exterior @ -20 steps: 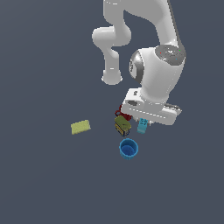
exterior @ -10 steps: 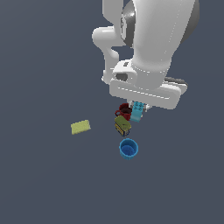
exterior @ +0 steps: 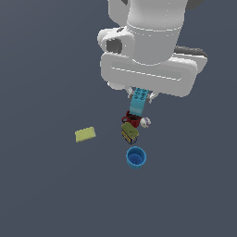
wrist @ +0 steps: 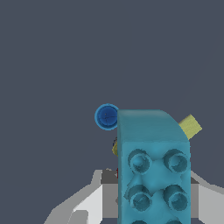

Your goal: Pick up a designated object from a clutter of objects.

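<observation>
Since a second ago the arm has risen toward the camera, and the teal brick (exterior: 139, 102) has left the pile and gone up with it. In the exterior view the brick hangs lengthwise under the broad white hand, the gripper (exterior: 140, 95) pinching its upper end, well above the floor. Below it sit the dark red mug (exterior: 131, 118), the small white object (exterior: 145, 122) just beside the mug, and the olive-yellow can (exterior: 129, 132) touching the mug's near side. The round blue cup (exterior: 136, 157) stands upright near the can, apart from it. The yellow-green sponge (exterior: 85, 134) lies flat, well apart on the exterior view's left.

In the wrist view the brick (wrist: 154, 168) fills the foreground, round studs facing the camera, held between the grey fingers (wrist: 94, 199). Beyond it show the blue cup (wrist: 107, 117) and a corner of the sponge (wrist: 190, 126); the rest of the clutter is mostly hidden behind the brick.
</observation>
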Robot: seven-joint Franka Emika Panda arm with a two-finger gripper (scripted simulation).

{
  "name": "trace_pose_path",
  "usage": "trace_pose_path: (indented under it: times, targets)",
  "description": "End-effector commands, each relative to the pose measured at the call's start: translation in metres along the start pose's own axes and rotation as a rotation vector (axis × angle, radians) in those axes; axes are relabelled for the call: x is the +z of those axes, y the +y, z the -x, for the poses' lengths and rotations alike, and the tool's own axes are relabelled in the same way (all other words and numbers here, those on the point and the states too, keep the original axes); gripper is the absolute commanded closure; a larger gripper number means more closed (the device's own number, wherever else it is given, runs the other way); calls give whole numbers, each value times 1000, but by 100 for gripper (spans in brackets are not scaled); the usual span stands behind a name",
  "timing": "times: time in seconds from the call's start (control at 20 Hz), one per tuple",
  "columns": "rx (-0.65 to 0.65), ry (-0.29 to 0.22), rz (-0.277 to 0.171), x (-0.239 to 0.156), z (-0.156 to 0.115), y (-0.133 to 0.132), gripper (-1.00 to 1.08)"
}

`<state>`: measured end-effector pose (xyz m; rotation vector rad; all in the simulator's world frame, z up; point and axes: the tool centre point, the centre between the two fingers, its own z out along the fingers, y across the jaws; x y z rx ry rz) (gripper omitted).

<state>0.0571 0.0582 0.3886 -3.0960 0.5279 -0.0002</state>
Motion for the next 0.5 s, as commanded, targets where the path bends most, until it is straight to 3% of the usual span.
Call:
trace_pose_path:
  times: [0.0,0.45]
  targets:
    - [-1,0,0,-13,-4,4,108]
    - [0,0,1,-29,-10,8,108]
